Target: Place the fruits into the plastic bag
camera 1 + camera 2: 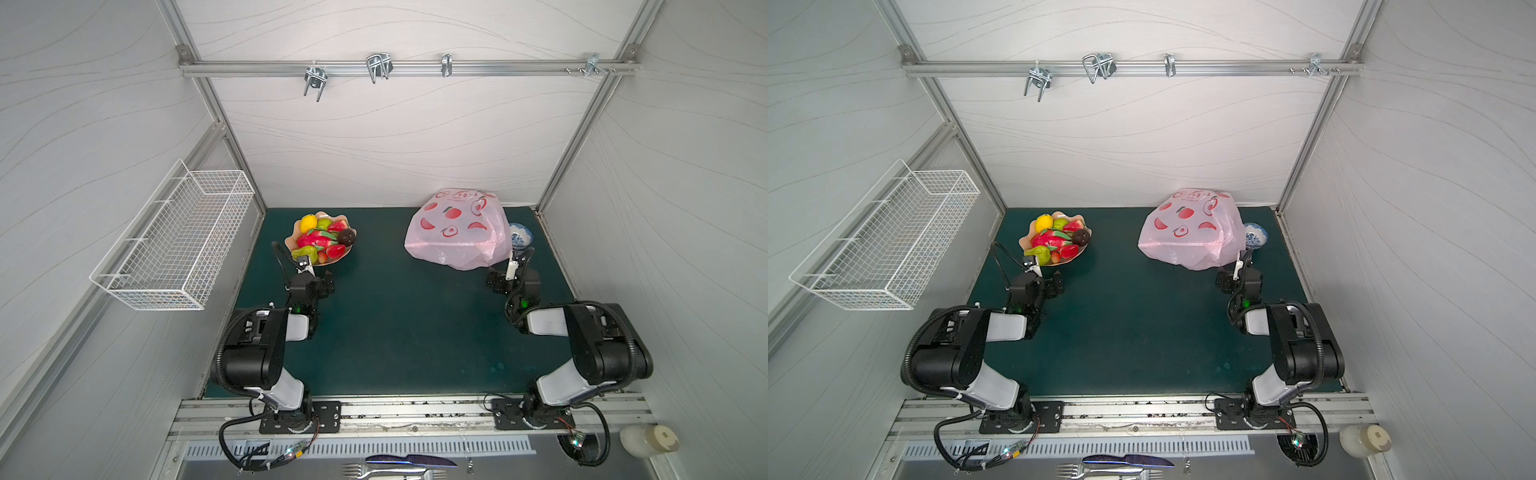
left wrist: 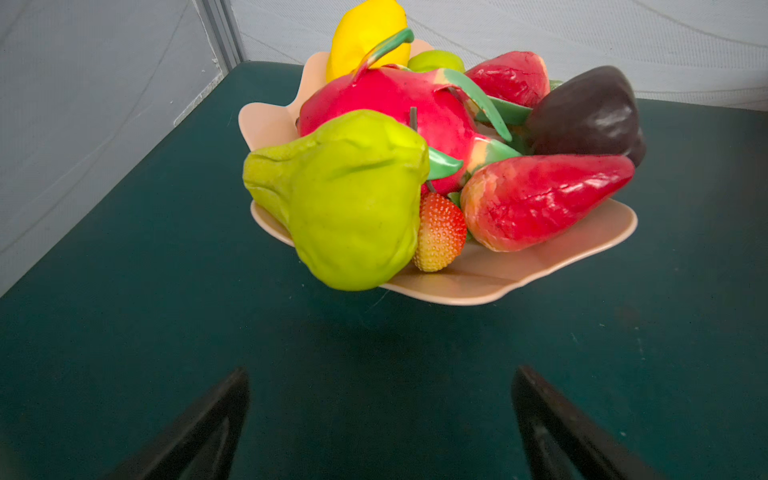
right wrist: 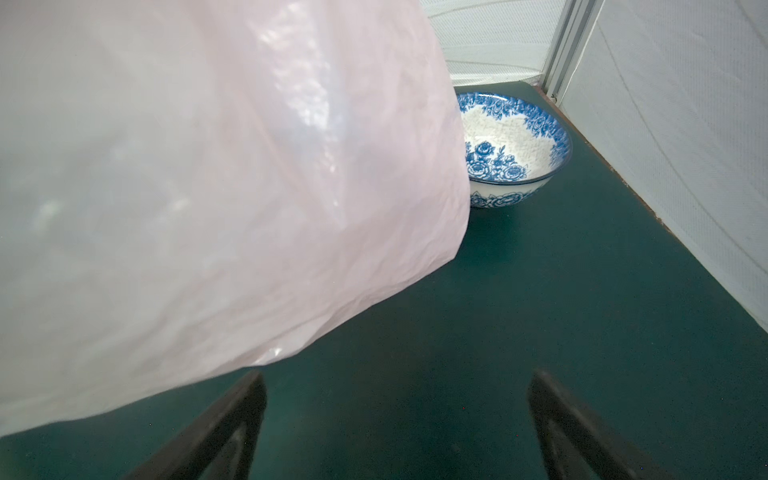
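On the left, the left gripper point(image 2: 382, 374) is hovering low over the dark green table mat point(image 1: 395, 332). Its jaws are spread fully wide and are holding nothing, just in front of the peach-coloured scalloped plastic dish point(image 2: 498, 282). All the small glossy toy fruits point(image 1: 322, 241) are lying heaped in this dish; none is in the bag yet. The big yellow-green pear point(image 2: 349, 199) is hanging over the near rim, and a small red strawberry point(image 2: 440, 232) is sitting tight beside it. I am thinking that a careless closing on the pear may tip it off the rim, or may disturb the heap so that the smooth pieces roll away over the mat.

Well apart, on the right, the thin translucent pale-pink plastic bag point(image 1: 457, 232) with red fruit prints is lying slumped, and its opening is not showing in any view. The right gripper point(image 3: 398, 376) is waiting at its near edge, also wide open and empty. The film may slip or collapse when pinched, and the small blue-and-white porcelain bowl point(image 3: 519, 141) just beside the bag may get pushed.
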Available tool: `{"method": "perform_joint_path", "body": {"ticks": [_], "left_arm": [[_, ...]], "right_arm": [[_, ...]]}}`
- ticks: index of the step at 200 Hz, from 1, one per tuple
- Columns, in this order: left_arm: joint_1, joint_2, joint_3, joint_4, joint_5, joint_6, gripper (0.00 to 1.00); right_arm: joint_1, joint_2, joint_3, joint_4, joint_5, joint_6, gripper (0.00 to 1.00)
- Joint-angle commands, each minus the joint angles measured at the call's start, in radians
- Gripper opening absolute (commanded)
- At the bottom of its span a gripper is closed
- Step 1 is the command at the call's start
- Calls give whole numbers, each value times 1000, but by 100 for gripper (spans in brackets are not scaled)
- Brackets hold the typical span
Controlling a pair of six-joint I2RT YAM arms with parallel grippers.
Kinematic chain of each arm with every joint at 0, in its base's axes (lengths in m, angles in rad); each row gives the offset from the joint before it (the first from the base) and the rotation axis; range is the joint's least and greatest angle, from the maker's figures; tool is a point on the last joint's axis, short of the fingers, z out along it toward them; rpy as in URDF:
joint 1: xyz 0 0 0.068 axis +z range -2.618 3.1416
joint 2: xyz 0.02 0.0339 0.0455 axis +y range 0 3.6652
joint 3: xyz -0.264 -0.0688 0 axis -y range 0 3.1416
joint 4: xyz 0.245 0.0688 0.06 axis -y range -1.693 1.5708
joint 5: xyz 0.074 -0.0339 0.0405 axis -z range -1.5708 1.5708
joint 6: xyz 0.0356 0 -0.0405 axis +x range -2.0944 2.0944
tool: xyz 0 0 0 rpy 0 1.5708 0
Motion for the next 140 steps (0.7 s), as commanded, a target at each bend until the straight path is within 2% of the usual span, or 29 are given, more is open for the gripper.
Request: {"method": "perform_joint_path", "body": {"ticks": [1, 17, 30, 41, 64, 77, 92, 113, 121, 140], "left_arm": [[5, -4, 35, 18, -5, -5, 100], [7, -5, 36, 16, 5, -6, 100], [7, -6, 30, 22, 5, -5, 100], [6, -5, 34, 21, 22, 6, 100], [-5, -6, 36, 12, 14, 15, 100], [-5, -2, 38, 16, 37, 25, 100], [-10, -19, 32, 28, 38, 37, 100], [-70, -162, 159, -314, -29, 80, 100], [-90, -227, 169, -341, -49, 87, 100], [-121, -380, 183, -426, -14, 60, 100]], "right_arm": [[5, -12, 4, -18, 9, -20, 99], [6, -86, 40, -146, 17, -16, 99], [34, -161, 44, -201, 88, -23, 99], [51, -246, 48, -276, 92, -21, 99], [62, -410, 114, -541, 91, 82, 99], [70, -487, 164, -686, 28, 126, 99], [81, -554, 236, -851, 6, 210, 99], [77, -579, 374, -1045, -104, 258, 99], [72, -564, 439, -1114, -135, 276, 99], [53, -492, 587, -1236, -236, 319, 99]]}}
